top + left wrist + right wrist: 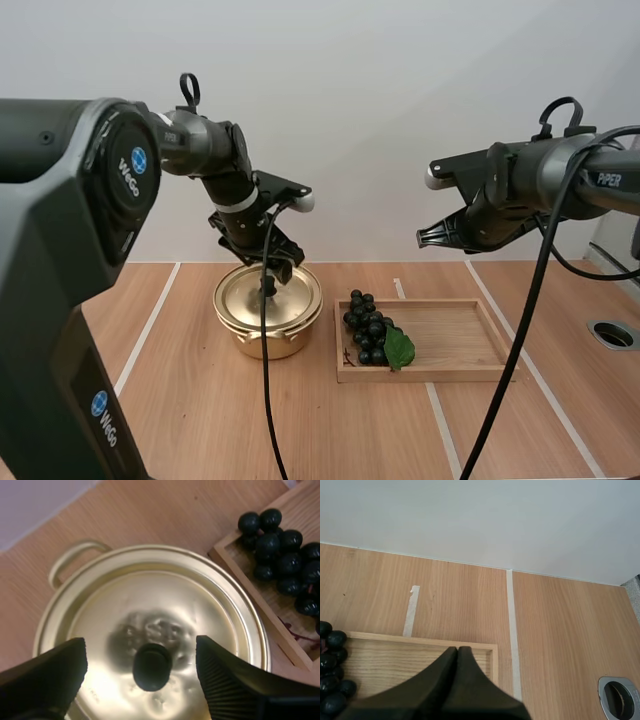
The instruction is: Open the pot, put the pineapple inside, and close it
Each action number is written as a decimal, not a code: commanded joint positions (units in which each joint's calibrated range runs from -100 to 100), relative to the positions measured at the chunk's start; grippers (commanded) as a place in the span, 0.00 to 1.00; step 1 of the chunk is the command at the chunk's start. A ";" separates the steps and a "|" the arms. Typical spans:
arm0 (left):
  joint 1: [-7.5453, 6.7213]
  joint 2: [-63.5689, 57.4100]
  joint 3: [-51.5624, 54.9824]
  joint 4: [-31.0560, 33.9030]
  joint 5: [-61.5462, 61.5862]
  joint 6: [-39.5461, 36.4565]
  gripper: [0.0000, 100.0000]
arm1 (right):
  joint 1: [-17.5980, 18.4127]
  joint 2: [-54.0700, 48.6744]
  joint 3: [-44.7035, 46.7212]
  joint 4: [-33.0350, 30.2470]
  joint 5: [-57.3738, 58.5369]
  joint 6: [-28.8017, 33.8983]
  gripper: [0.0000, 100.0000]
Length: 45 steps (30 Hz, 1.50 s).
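While the golden pot (245, 338) sits lidded on the table (200, 420), the high view shows dark grapes (366, 325) lying at the left end of the wooden tray (460, 340) just beside it, the bunch running far to near, green leaf (399, 350) at its near end. From the left wrist, the left gripper (141, 647) stands wide apart astride the black knob (152, 666) of the lid (165, 595), touching nothing. From the right wrist, the right gripper (457, 652) is clamped together, empty, above the tray.
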 commanded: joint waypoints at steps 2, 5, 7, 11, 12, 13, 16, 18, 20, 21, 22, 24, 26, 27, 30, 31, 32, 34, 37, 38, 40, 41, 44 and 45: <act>0.13 -5.74 -6.53 0.84 5.60 -1.07 1.00 | -0.30 -0.29 0.10 0.12 -0.37 0.45 0.00; 0.13 -11.30 -11.08 1.24 7.54 -2.45 1.00 | -0.30 -0.42 0.10 0.12 -1.22 0.45 0.00; 0.13 -14.95 -13.29 2.01 7.54 -3.06 1.00 | -0.30 -1.19 0.10 0.12 -2.04 0.45 0.00; 0.13 -22.62 -17.74 3.11 7.54 -3.20 1.00 | -0.30 -3.73 0.10 0.47 -3.87 0.45 0.00; 0.13 -24.57 -18.41 3.11 7.28 -3.42 1.00 | -0.30 -4.44 0.10 0.56 -4.06 0.45 0.00; 0.13 -26.57 -19.13 3.11 6.88 -3.46 1.00 | -0.30 -5.47 0.10 0.56 -4.84 0.45 0.00; 0.13 -32.19 -19.23 3.11 4.36 -4.55 0.87 | -0.30 -9.43 0.10 0.56 -6.29 0.45 0.00; 0.13 -35.48 -19.23 3.11 4.03 -4.54 0.64 | -0.30 -12.81 0.10 0.73 -7.58 0.45 0.00; 0.13 -38.86 -19.23 3.11 4.03 -4.65 0.37 | -0.30 -17.05 0.10 1.25 -8.77 0.45 0.00; 0.13 -40.44 -19.23 3.11 4.21 -5.01 0.26 | -0.30 -19.35 0.10 1.41 -9.16 0.45 0.00; 0.13 -42.02 -19.23 3.11 4.21 -5.51 0.12 | -0.30 -21.65 0.10 1.53 -9.59 0.45 0.00; 0.13 -45.04 -19.23 3.11 4.21 -6.19 0.00 | -0.30 -25.66 0.10 1.65 -10.15 0.45 0.00; 0.13 -47.86 -19.23 3.11 4.21 -7.51 0.00 | -0.30 -30.31 0.10 1.79 -10.34 0.45 0.00; 0.13 -49.18 -19.10 3.11 4.21 -8.18 0.00 | -0.30 -32.02 0.10 1.79 -9.99 0.45 0.00; 0.13 -54.20 -17.99 3.00 4.44 -8.99 0.00 | -0.30 -37.55 0.10 1.69 -7.28 -0.17 0.00; 0.13 -55.60 -17.36 3.00 4.65 -9.11 0.00 | -0.30 -39.15 0.10 1.69 -6.43 -1.07 0.00; 0.13 -57.43 -16.38 3.00 4.65 -9.40 0.00 | -0.30 -40.76 0.10 1.69 -5.63 -2.04 0.00; 0.13 -61.15 -13.93 3.00 4.87 -9.50 0.00 | -0.30 -43.66 0.10 1.82 -4.25 -3.40 0.00; 0.13 -66.88 -9.69 3.00 4.84 -9.86 0.00 | -0.30 -48.21 0.10 2.22 -1.56 -4.58 0.00; 0.13 -68.94 -8.06 3.00 4.84 -9.86 0.00 | -0.30 -49.79 0.10 2.73 -0.79 -4.99 0.00; 0.19 -72.61 -5.20 3.24 4.84 -9.96 0.00 | -0.30 -53.06 0.10 3.61 0.43 -5.09 0.00; 0.19 -74.54 -3.66 3.60 4.84 -9.96 0.00 | -0.30 -54.71 0.10 4.19 0.42 -5.09 0.00; 0.60 -79.67 0.73 4.72 4.96 -9.96 0.00 | -0.30 -59.22 0.10 6.32 0.42 -5.09 0.00; 0.90 -81.35 2.29 4.72 4.71 -9.96 0.00 | -0.22 -60.71 0.10 7.14 0.42 -5.18 0.00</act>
